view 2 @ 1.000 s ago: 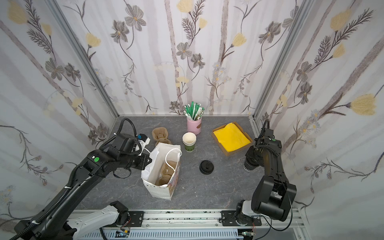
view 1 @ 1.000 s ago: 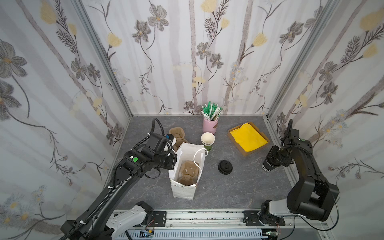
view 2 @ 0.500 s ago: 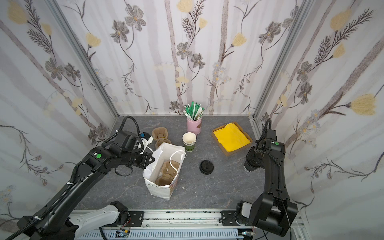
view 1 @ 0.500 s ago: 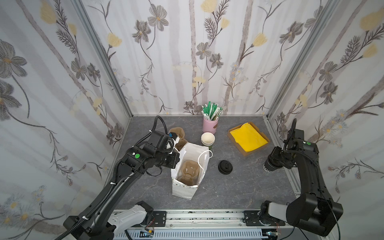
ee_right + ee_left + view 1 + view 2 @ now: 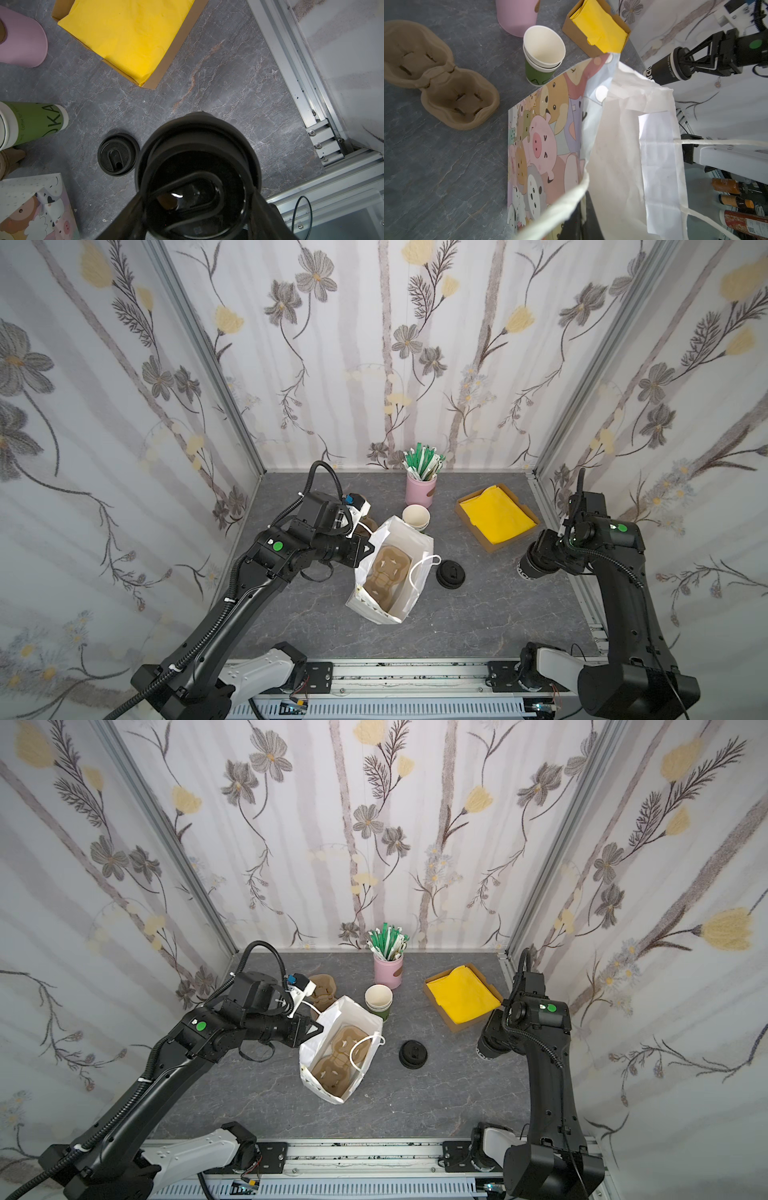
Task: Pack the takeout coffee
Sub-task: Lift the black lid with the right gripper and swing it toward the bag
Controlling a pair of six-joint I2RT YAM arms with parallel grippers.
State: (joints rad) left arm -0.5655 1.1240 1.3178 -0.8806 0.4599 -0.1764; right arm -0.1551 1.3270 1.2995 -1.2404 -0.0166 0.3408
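Grey tabletop [image 5: 478, 614]; right gripper [image 5: 542, 560] pinching tilted, lid-up takeout coffee [image 5: 662, 70]; left gripper [image 5: 368, 549] pinching bag [image 5: 409, 533].

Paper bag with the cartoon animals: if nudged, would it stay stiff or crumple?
Probably floppy: the paper bag has thin, creased walls. Likely light, though the cup carrier lying inside should steady its base. The left gripper pinches its rim, seemingly propping it; freed, it might sag or tip.
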